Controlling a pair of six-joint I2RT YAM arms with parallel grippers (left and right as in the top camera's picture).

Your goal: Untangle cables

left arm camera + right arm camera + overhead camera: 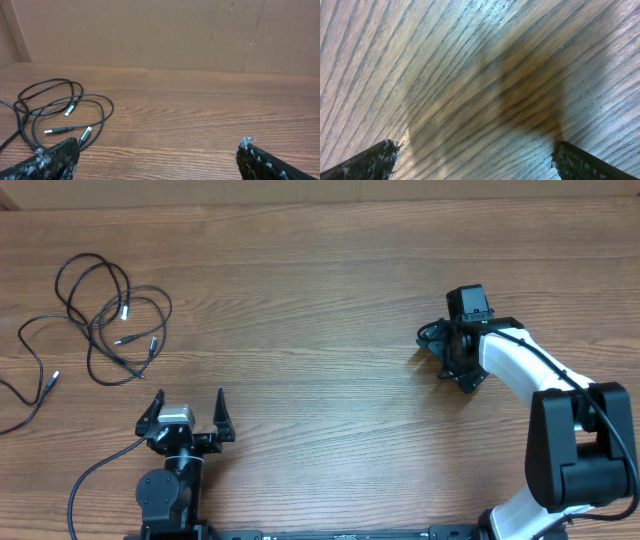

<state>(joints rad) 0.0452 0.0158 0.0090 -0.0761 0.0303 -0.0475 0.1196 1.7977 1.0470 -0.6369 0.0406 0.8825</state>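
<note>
From overhead, the worktop [330, 270] is pale brown wood with long, fine grain running side to side. The cables [110, 320] lie at its far left: thin black cords in loose, overlapping round loops, with one strand trailing away toward the left edge. Small silver-tipped plugs [125, 310] sit inside the loops. The left pincer [189, 396] is near the front edge, just below and to the right of the cables. Its two dark pointed fingers are spread wide, with nothing between them. The right pincer [448, 358] hangs from a smooth white arm well apart on the right side, pointing down at bare wood; its jaws are hard to read from here.

In the left wrist view, the cables [60, 107] lie on the left of the wood, their glossy cords curving in ovals that cross each other, and three plugs [86, 134] show bright metal tips. A plain brown wall [165, 30] rises behind. Rough, speckled black fingers [52, 160] frame the lower corners, fully apart and empty.

In the right wrist view, blurred diagonal wood grain fills the picture, with a soft dark shadow [530, 95] across it. The right pincer's fingers [582, 162] sit at the lower corners, spread wide, holding nothing.
</note>
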